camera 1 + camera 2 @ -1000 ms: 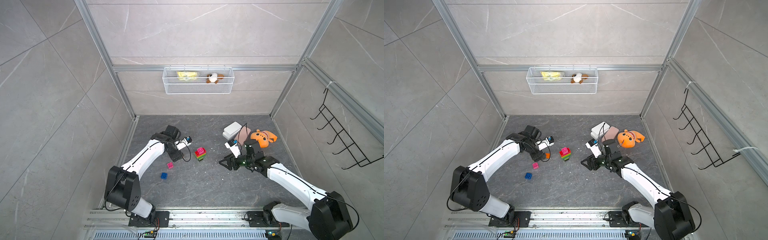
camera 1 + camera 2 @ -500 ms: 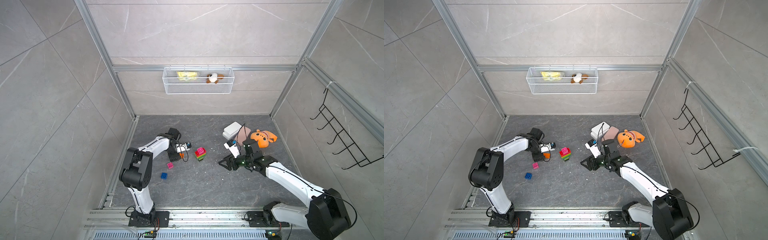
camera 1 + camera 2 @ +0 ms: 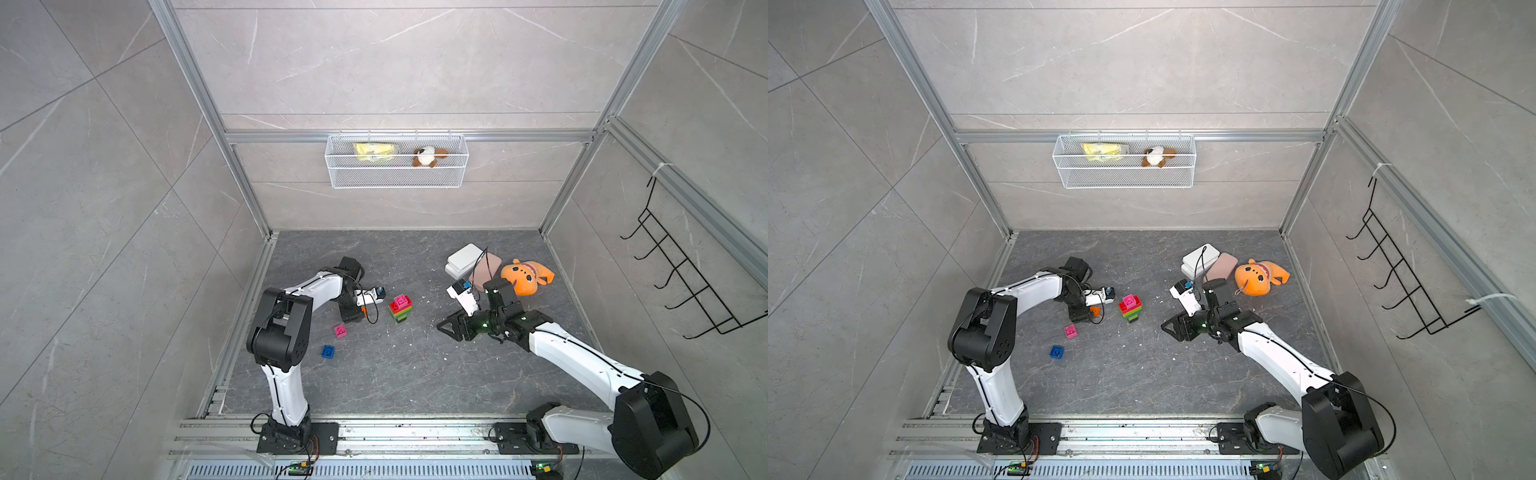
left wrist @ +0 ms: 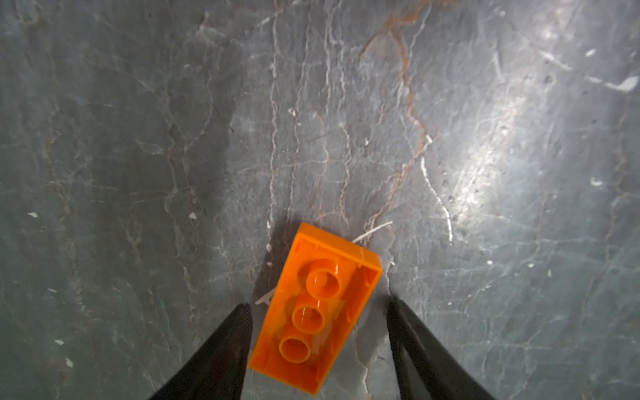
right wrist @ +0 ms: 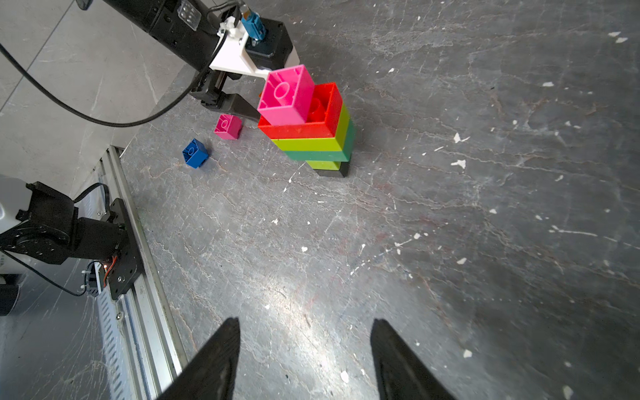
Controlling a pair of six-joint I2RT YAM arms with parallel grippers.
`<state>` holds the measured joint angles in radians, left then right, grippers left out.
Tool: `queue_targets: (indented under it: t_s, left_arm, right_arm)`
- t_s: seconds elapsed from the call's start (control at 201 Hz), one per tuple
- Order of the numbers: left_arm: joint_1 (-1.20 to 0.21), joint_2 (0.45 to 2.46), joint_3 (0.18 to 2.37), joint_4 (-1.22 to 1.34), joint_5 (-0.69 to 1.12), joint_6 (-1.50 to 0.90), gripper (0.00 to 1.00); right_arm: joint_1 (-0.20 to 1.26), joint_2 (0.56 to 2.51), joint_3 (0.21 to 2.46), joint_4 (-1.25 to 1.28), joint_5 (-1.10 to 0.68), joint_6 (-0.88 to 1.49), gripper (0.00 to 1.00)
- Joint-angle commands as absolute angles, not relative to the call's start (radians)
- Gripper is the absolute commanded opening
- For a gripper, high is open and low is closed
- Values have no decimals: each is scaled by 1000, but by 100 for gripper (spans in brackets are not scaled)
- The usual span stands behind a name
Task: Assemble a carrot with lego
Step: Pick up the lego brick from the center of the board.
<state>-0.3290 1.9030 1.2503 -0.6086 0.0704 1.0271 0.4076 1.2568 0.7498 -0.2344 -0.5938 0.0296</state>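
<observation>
Your left jaws straddle the upturned orange brick [image 4: 317,308], open and ready to pinch it; your right jaws hang open, empty, leaving the carrot [image 5: 301,131] ahead clear.

Both top views share the floor [image 3: 415,374] from high; wrist cameras face it, seemingly close

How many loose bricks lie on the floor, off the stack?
3: an orange brick between the jaws of the left gripper, a pink brick nearer the rail, a blue brick nearer still. More may hide under the left arm.
</observation>
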Motion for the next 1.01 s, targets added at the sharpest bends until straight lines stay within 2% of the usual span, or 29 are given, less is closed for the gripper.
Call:
queue_targets:
  t_s: [0.0, 0.134, 0.224, 0.373, 0.443, 0.677, 0.836, 1.0]
  left_arm:
    - [-326, 1925, 1289, -628, 128, 1038, 61]
    - [-326, 1938, 1299, -650, 135, 1031, 54]
    - [-324, 1942, 1302, -676, 131, 1031, 46]
    - [-314, 1934, 1301, -706, 120, 1017, 43]
    - [-308, 1929, 1297, -713, 126, 1012, 38]
    - [-302, 1888, 1310, -708, 175, 959, 30]
    - [-302, 1793, 1365, -753, 251, 853, 24]
    - [-316, 1661, 1410, -775, 303, 619, 21]
  right_arm:
    - [414, 1262, 758, -252, -581, 17, 63]
    - [414, 1258, 750, -253, -574, 21, 63]
    - [415, 1254, 749, -258, -569, 20, 63]
    - [414, 1259, 751, -262, -566, 17, 63]
    - [414, 1262, 751, -259, -565, 18, 63]
    - [414, 1263, 757, -267, -558, 21, 63]
    - [413, 1248, 771, -294, -546, 20, 63]
    - [413, 1246, 799, -322, -535, 24, 63]
